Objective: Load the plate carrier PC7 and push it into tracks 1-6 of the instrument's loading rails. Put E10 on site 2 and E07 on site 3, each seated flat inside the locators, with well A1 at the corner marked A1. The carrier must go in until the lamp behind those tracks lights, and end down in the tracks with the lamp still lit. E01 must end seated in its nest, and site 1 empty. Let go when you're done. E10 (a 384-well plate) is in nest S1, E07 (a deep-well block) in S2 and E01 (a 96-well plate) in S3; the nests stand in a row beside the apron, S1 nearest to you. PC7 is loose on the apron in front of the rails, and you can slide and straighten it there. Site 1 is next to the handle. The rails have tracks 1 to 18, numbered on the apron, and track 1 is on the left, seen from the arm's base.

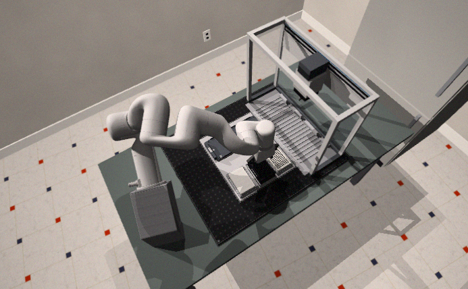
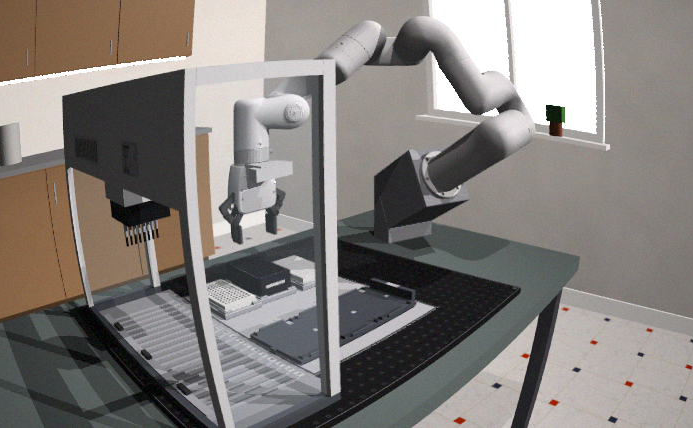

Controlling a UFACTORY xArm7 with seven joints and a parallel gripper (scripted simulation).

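Note:
My gripper (image 2: 253,232) is open and empty, pointing down, well above the row of nests. In the overhead view the wrist (image 1: 262,143) hides the fingers. It hovers about over the black deep-well block E07 (image 2: 261,275) (image 1: 264,172) in the middle nest. The pale 384-well plate E10 (image 2: 299,268) (image 1: 242,181) sits in the nest nearest the arm's base. The 96-well plate E01 (image 2: 229,295) (image 1: 280,161) sits in the nest nearest the rails. The dark grey carrier PC7 (image 2: 332,319) (image 1: 217,148) lies on the pale apron with nothing on its sites, partly hidden by the arm from above.
The instrument's white frame (image 2: 322,228) stands over the ribbed loading rails (image 2: 178,340) (image 1: 289,129). A black pipetting head (image 2: 138,217) hangs inside it. The arm's base box (image 2: 410,196) stands on the table behind the apron.

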